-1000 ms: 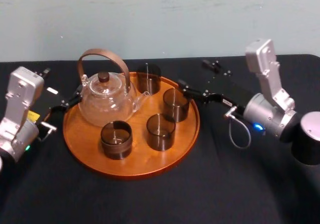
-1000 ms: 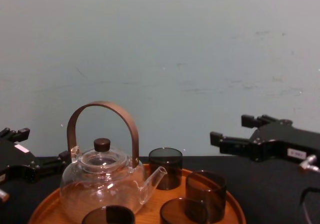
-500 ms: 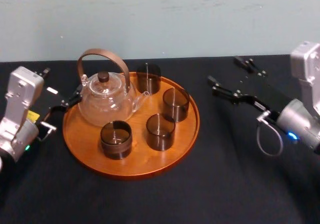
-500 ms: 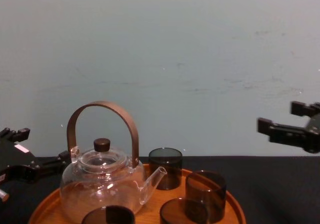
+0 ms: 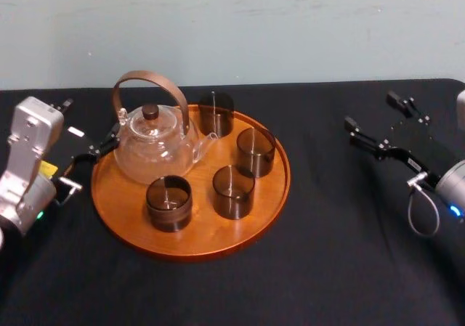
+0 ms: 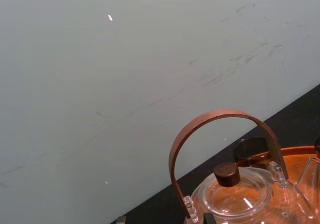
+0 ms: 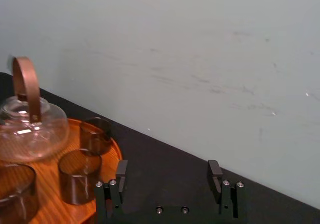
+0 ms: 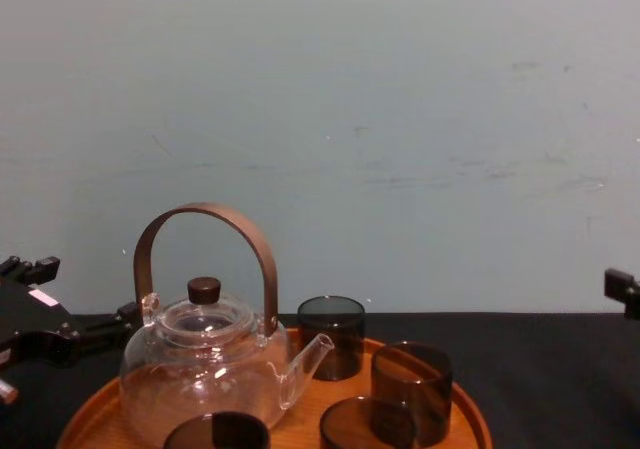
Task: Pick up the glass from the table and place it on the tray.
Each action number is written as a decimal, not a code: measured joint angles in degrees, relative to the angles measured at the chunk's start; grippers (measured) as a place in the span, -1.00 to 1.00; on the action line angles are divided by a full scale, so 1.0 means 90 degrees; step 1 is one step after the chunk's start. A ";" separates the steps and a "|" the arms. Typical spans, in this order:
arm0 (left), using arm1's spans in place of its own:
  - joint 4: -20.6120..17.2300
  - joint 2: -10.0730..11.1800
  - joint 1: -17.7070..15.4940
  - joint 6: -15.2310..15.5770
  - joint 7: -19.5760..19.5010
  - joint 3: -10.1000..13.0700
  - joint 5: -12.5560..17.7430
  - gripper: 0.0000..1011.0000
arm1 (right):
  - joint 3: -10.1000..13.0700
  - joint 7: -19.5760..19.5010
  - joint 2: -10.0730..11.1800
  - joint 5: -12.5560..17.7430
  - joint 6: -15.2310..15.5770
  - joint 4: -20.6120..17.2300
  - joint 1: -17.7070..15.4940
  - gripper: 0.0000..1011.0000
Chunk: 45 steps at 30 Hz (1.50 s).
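Note:
The round orange-brown tray (image 5: 123, 217) lies on the black table (image 5: 327, 261). Several smoky dark glasses stand upright on it, and the one closest to my right arm is the glass (image 5: 255, 151), also seen in the right wrist view (image 7: 77, 178). My right gripper (image 5: 370, 111) hovers well to the right of the tray, open, with nothing between its fingers (image 7: 168, 168). One fingertip (image 8: 620, 287) pokes in at the chest view's right edge. My left gripper (image 5: 89, 123) hovers open beside the tray's left rim.
A glass teapot (image 5: 152, 148) with a brown arched handle and a dark lid knob stands on the tray's left half, near my left gripper. A pale wall runs behind the table. Bare black tabletop stretches between the tray and my right gripper.
My right gripper has drawn back to the right, away from the tray's right rim, staying open and empty. The left arm, glasses and teapot have not moved.

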 joint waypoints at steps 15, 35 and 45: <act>0.0000 0.0000 0.0000 0.0000 0.0000 0.0000 0.0000 0.98 | -0.0023 0.0103 -0.0283 -0.0266 -0.0074 0.0475 0.0062 0.98; 0.0000 0.0000 0.0000 0.0000 0.0000 0.0000 0.0000 0.98 | -0.0111 0.0215 -0.0395 -0.0335 -0.0100 0.0540 0.0140 0.98; 0.0000 0.0000 0.0000 0.0000 0.0000 0.0000 0.0000 0.98 | -0.0111 0.0218 -0.0390 -0.0335 -0.0096 0.0541 0.0137 0.98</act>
